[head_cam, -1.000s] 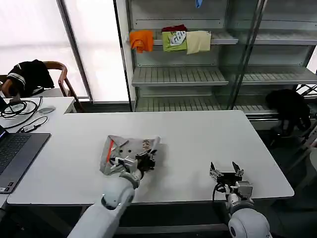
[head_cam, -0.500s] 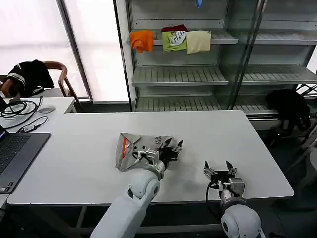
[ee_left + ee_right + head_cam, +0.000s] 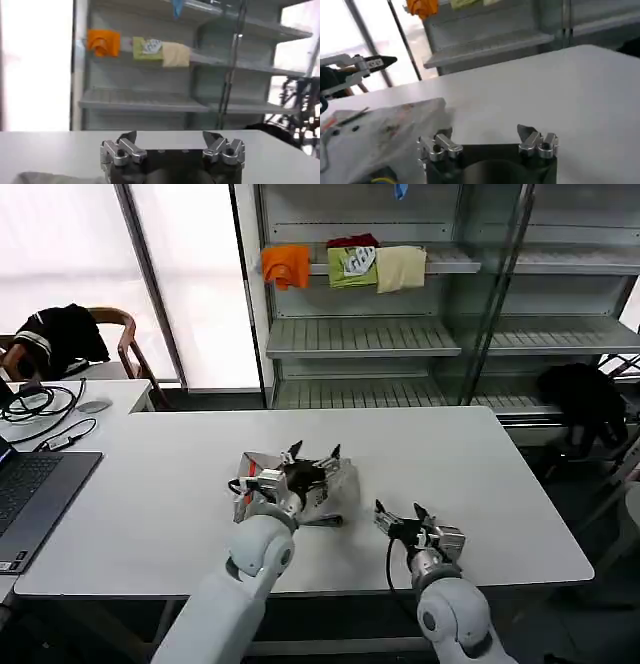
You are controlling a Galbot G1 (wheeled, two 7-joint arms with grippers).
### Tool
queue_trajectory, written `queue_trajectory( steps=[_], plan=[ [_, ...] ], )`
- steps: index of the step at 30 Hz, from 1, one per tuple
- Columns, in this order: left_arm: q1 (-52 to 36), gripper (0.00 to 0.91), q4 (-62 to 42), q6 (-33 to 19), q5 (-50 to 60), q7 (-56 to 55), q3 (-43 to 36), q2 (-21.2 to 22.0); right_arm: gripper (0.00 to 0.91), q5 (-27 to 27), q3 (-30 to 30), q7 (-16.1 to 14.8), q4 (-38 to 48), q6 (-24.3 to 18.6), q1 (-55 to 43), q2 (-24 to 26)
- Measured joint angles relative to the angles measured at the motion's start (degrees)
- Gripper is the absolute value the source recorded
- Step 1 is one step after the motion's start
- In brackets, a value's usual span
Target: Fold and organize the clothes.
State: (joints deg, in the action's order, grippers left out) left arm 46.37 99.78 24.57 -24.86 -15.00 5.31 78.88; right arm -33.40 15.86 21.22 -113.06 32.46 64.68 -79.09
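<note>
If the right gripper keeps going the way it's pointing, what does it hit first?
That can't be settled from these views. The right gripper, jaws open, points across the white table, with bare tabletop ahead. Depth is unclear, so whether it would meet the tabletop or the folded grey shirt first can't be told.

Over the last second the left gripper (image 3: 312, 454) dragged the folded grey shirt (image 3: 300, 489) from the left part of the white worktop (image 3: 150, 484) toward its middle. It then let go and rose above the bundle, its fingers (image 3: 125, 145) spread wide and pointing toward the shelves. The right gripper (image 3: 398, 512) slid leftward along the near edge, fingers apart, and ended just beside the shirt's right edge.
</note>
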Motion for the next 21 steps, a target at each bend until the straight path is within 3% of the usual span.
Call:
queue_trajectory(
  steps=[10,11,15,16,17,19,21],
  plan=[
    [3.8,0.907,4.07,1.21,0.67,-1.04,4.23,-4.36,0.907,-8.73,-4.83,3.12,3.74,0.4,-5.18,-3.86],
    [4.13,0.907,4.29,1.26,0.67,-1.09,4.56,-4.54,0.877,-9.4,-5.21,3.46,4.06,0.41,-5.44,-4.11],
    [5.2,0.907,4.86,1.54,0.66,-1.29,5.72,-5.34,0.615,-11.51,-5.94,4.9,5.19,0.45,-6.33,-4.73],
    [5.37,0.907,4.93,1.6,0.66,-1.42,5.97,-5.53,0.433,-12.02,-6.03,5.27,5.49,0.45,-6.51,-4.87],
    [5.54,0.907,4.98,1.63,0.65,-1.47,6.12,-5.65,0.343,-12.4,-6.08,5.63,5.73,0.45,-6.66,-4.98],
    [5.88,0.907,5.22,1.68,0.65,-1.56,6.34,-5.77,0.0,-13.18,-6.16,6.16,6.11,0.45,-6.86,-5.09],
    [6.25,0.907,5.47,1.72,0.67,-1.63,6.51,-5.82,0.0,-13.68,-6.15,6.58,6.2,0.42,-6.9,-5.07]
  ],
)
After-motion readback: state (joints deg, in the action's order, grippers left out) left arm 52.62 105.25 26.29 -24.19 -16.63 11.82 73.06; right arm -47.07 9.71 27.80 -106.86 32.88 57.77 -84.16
